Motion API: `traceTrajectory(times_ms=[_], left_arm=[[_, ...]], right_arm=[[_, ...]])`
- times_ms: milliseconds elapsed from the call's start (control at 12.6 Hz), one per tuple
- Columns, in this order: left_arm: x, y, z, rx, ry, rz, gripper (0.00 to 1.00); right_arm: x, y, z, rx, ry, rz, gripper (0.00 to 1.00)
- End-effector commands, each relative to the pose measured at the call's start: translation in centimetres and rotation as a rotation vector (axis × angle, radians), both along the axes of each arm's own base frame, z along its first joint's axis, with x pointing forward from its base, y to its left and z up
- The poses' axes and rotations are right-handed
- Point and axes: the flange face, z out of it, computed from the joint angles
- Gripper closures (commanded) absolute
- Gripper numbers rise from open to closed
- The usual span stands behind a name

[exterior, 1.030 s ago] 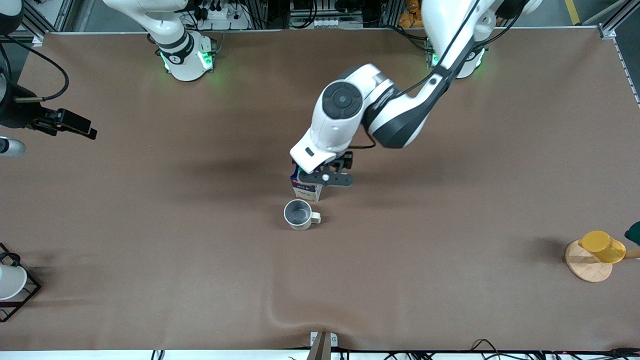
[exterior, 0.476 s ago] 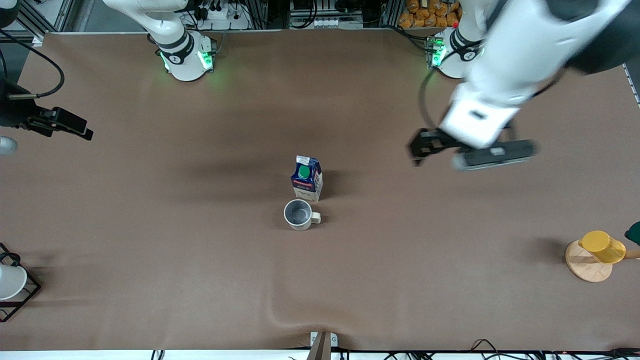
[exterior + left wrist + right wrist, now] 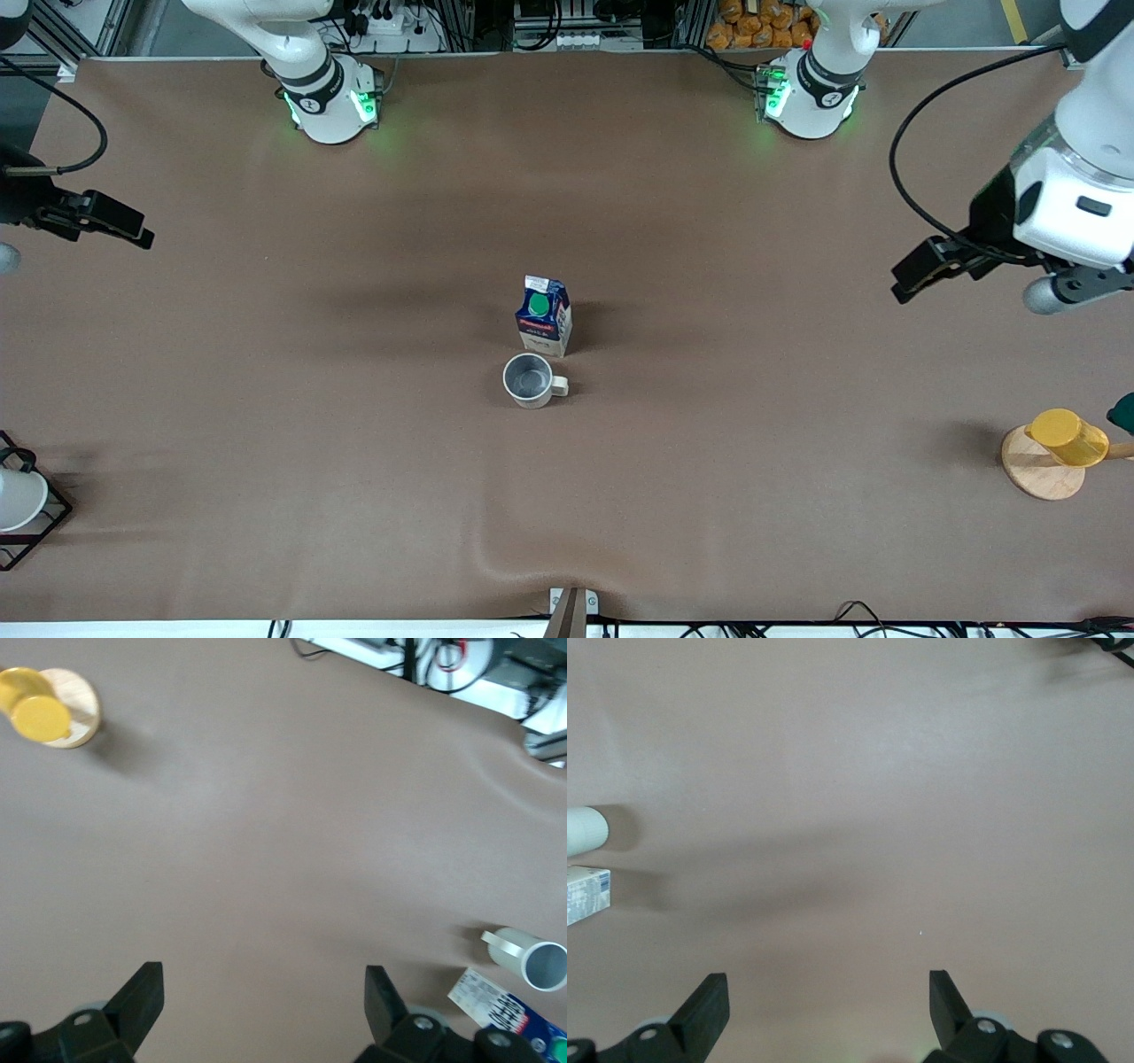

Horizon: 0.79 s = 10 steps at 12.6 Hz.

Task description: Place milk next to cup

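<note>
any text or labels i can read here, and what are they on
None can be read.
The milk: a red label mark and small print on its white side panel, too small and blurred to read; the same in the left wrist view.
The cup: no marking visible.
The right arm's base and the left arm's base: a small dark badge on each, not legible.

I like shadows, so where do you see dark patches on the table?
Front view: a soft shadow spreads beside the upright dark blue milk carton and off-white mug. Left wrist view: the yellow cup on its wooden disc casts one too.
</note>
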Motion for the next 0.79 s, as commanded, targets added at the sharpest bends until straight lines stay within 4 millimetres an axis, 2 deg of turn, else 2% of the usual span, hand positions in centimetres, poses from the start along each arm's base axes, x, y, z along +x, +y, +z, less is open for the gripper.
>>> traceTrajectory(times_ms=[0, 238, 555, 713], left_arm=[[-2.5, 2.3, 0.4, 0.049, 0.004, -0.018, 0.0], [-3.8, 4.2, 0.7, 0.077, -0.03, -0.102, 0.0], [-4.8, 4.4, 0.2, 0.094, -0.024, -0.155, 0.0], [-4.8, 4.4, 1.0, 0.094, -0.037, -0.175, 0.0]], right_arm=[[-0.7, -1.1, 0.5, -0.013, 0.015, -0.019, 0.0], [-0.6, -1.1, 0.5, -0.013, 0.013, -0.019, 0.0], [-0.6, -1.2, 0.8, -0.011, 0.006, 0.054, 0.0], [-0.6, -1.2, 0.8, -0.011, 0.003, 0.057, 0.0]])
